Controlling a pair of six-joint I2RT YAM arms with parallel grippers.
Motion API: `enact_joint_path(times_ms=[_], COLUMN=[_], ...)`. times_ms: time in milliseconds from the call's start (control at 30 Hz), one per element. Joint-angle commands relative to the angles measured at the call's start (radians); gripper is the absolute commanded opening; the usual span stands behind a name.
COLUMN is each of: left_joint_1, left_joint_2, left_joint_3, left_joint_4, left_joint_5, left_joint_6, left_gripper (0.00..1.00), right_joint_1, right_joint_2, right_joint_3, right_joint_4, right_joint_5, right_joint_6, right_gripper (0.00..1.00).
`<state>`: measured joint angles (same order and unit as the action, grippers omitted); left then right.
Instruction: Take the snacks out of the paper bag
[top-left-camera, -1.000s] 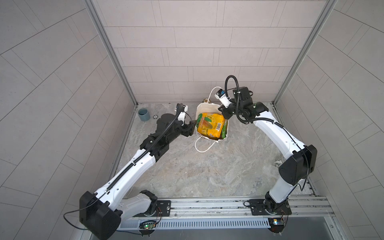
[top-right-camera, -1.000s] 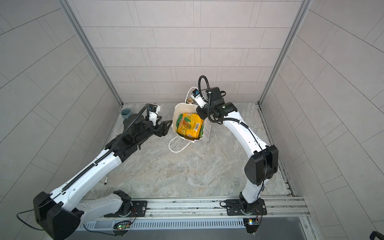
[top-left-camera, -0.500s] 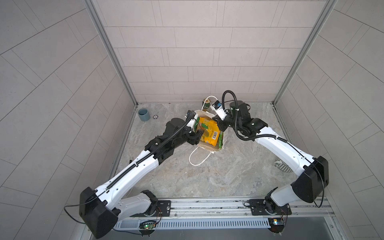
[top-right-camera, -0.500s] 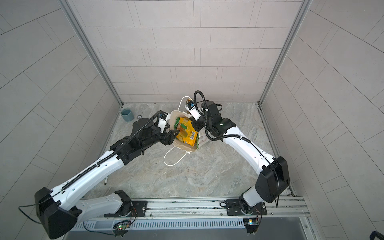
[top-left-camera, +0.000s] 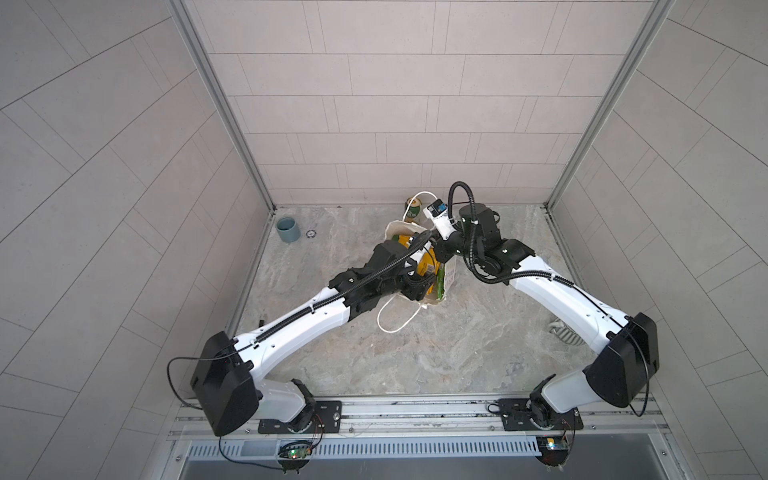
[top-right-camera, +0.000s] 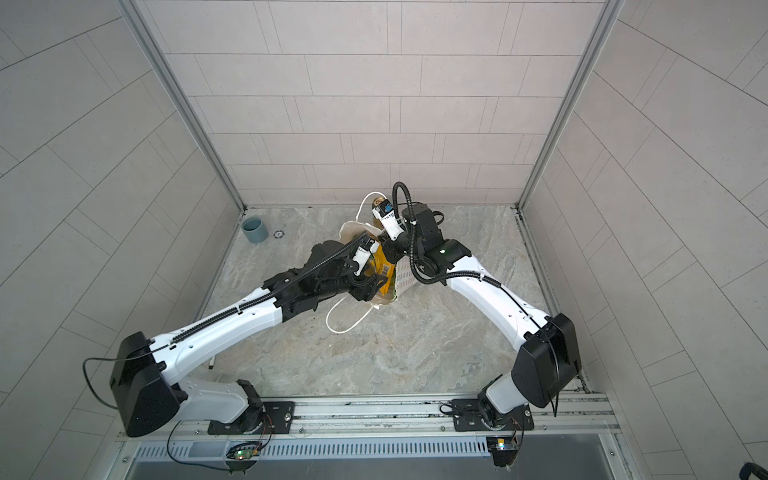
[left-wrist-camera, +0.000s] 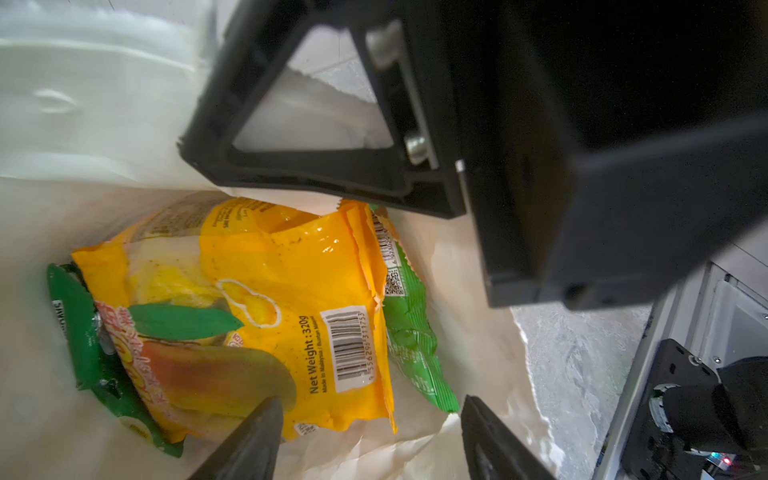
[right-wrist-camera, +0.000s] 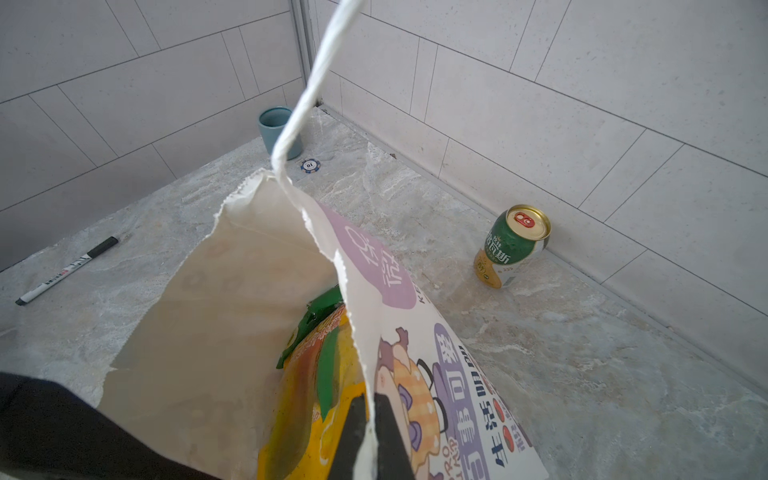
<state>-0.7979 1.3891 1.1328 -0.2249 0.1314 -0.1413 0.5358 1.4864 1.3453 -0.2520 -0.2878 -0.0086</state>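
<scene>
**Overhead and wrist views of a two-arm cell, read from left to right.** Far to the left of the paper bag (top-left-camera: 398, 229), a grey-blue cup (top-left-camera: 287, 230) is seen upright in the corner of the table (top-left-camera: 415, 357), with a small round chip (top-left-camera: 310, 234) just beside it. A marker pen (right-wrist-camera: 68, 266) lies well apart from the bag on the same side.

The left gripper (left-wrist-camera: 370, 415) is shown reaching into the bag's mouth, its jaws spread wide and nothing held between them. One fingertip (left-wrist-camera: 249, 440) overlaps the lower edge of the yellow packet (left-wrist-camera: 291, 291), though contact cannot be judged.

The snacks are located inside the bag. The yellow packet lies uppermost, with a dark green packet (left-wrist-camera: 79, 332) and a light green packet (left-wrist-camera: 411, 332) showing from beneath it on opposite sides. The bag is tipped, its mouth opened toward the left arm. One cord handle (top-left-camera: 390, 331) is draped on the table in front of the bag.

The right gripper (right-wrist-camera: 371, 419) is clamped tight upon the bag's printed wall at the rim, by which that wall is held up. Behind the bag, near the back wall, a green-gold drink can (right-wrist-camera: 509, 247) stands upright.
</scene>
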Motion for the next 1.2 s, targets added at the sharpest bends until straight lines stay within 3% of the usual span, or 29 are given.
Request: enact_joint_path(times_ms=[0, 633, 867, 967, 1100, 1167], left_joint_1=[-0.013, -0.046, -0.046, -0.046, -0.046, -0.045], left_joint_2=[0.029, 0.203, 0.217, 0.221, 0.203, 0.192], left_joint_3=[0.045, 0.127, 0.121, 0.121, 0.119, 0.116], left_joint_4=[0.004, -0.049, -0.038, -0.042, -0.043, -0.044], left_joint_5=[-0.059, -0.188, -0.231, -0.244, -0.258, -0.266], left_joint_6=[-0.022, -0.073, -0.083, -0.082, -0.075, -0.07], left_gripper=[0.74, 0.73, 0.34, 0.13, 0.01, 0.0], right_joint_1=[0.012, 0.013, 0.013, 0.013, 0.012, 0.011], right_joint_2=[-0.027, -0.044, -0.057, -0.058, -0.062, -0.061], right_joint_3=[0.002, -0.018, -0.032, -0.034, -0.037, -0.035], right_joint_4=[0.091, 0.094, 0.105, 0.108, 0.108, 0.107], right_joint_5=[-0.047, -0.051, -0.053, -0.056, -0.05, -0.049], right_joint_6=[0.039, 0.045, 0.046, 0.046, 0.044, 0.043], right_gripper=[0.0, 0.0, 0.0, 0.0, 0.0, 0.0])
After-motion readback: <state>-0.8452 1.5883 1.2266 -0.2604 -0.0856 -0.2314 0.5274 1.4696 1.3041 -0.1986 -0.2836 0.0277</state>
